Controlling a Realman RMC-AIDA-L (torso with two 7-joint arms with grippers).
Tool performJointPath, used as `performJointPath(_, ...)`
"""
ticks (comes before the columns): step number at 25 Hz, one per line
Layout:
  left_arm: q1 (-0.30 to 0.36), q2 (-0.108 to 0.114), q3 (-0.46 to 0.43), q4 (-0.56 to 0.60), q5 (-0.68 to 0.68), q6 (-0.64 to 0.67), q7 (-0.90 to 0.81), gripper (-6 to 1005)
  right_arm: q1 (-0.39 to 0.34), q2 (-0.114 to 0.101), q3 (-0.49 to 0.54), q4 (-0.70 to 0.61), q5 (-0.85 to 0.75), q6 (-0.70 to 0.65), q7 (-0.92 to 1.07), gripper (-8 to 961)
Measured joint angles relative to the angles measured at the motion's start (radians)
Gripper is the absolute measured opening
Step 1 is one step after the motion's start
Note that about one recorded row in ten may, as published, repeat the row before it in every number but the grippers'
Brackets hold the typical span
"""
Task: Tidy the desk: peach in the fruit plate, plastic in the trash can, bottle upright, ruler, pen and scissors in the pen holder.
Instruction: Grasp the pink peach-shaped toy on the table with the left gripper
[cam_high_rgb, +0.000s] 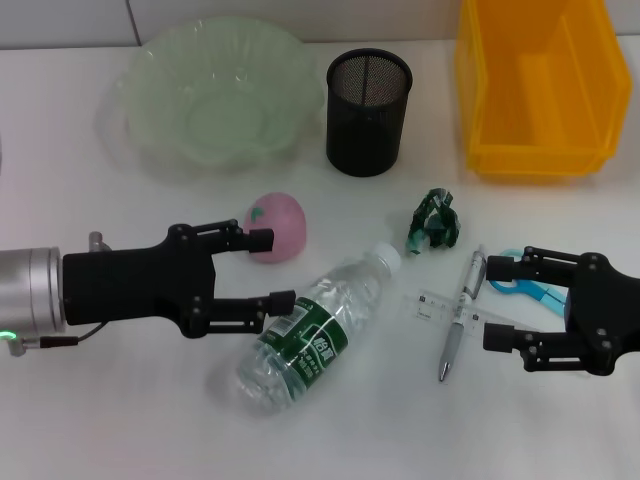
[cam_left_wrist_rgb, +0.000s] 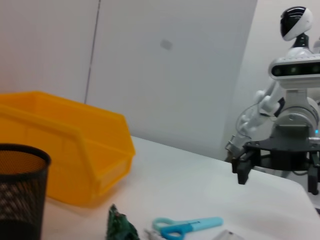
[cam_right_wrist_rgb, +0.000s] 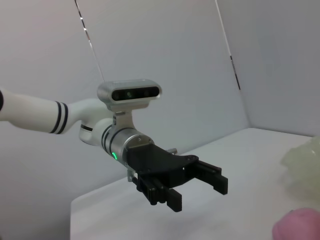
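The pink peach (cam_high_rgb: 280, 226) lies in front of the green fruit plate (cam_high_rgb: 150, 100). My left gripper (cam_high_rgb: 272, 269) is open, one finger beside the peach, the other by the lying bottle (cam_high_rgb: 315, 332). Crumpled green plastic (cam_high_rgb: 434, 222) sits between the black mesh pen holder (cam_high_rgb: 368, 112) and the pen (cam_high_rgb: 462, 313), which lies across the clear ruler (cam_high_rgb: 440, 303). My right gripper (cam_high_rgb: 498, 303) is open over the blue scissors (cam_high_rgb: 522, 282). The right wrist view shows the left gripper (cam_right_wrist_rgb: 197, 194), peach (cam_right_wrist_rgb: 297, 225) and plate (cam_right_wrist_rgb: 305, 160).
A yellow bin (cam_high_rgb: 540, 85) stands at the back right, also seen as the yellow bin (cam_left_wrist_rgb: 75, 145) in the left wrist view beside the pen holder (cam_left_wrist_rgb: 20, 190), plastic (cam_left_wrist_rgb: 120, 227), scissors (cam_left_wrist_rgb: 187, 227) and right gripper (cam_left_wrist_rgb: 277, 175).
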Motion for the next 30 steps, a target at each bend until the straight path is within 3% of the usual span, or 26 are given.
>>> performJointPath(7,-0.008,-0.004,-0.031,-0.011,-0.010,-0.024,0.043,813,-0.001,0.000,0.000,0.004,0.000,0.011,0.000,826)
performJointPath(12,-0.012,-0.008,-0.029,-0.027,-0.090,-0.132,0.052,811,-0.001,0.000,0.000,0.004,-0.001,0.017,0.000,825)
performJointPath(14,-0.039,-0.009,-0.023,-0.085,-0.128,-0.236,0.094,810,-0.001,0.000,0.000,0.004,-0.001,0.018,0.000,825)
performJointPath(17,-0.050,-0.010,-0.019,-0.106,-0.127,-0.268,0.117,807,-0.002,0.000,0.000,0.004,-0.001,0.019,0.000,825)
performJointPath(19,-0.059,-0.010,-0.009,-0.124,-0.127,-0.302,0.137,805,-0.005,0.000,0.000,0.004,-0.001,0.020,0.000,825)
performJointPath(20,-0.071,-0.012,0.059,-0.144,-0.128,-0.385,0.152,804,-0.006,0.000,0.000,0.004,-0.001,0.020,0.000,825)
performJointPath(23,-0.076,-0.013,0.086,-0.150,-0.130,-0.418,0.152,801,-0.006,0.000,0.000,0.004,-0.001,0.020,0.000,825)
performJointPath(24,-0.096,-0.014,0.129,-0.174,-0.133,-0.487,0.152,800,-0.005,0.000,0.000,0.004,-0.001,0.020,0.000,825)
performJointPath(30,-0.115,-0.014,0.148,-0.194,-0.135,-0.538,0.154,795,-0.001,0.000,0.000,0.006,-0.001,0.022,0.004,824)
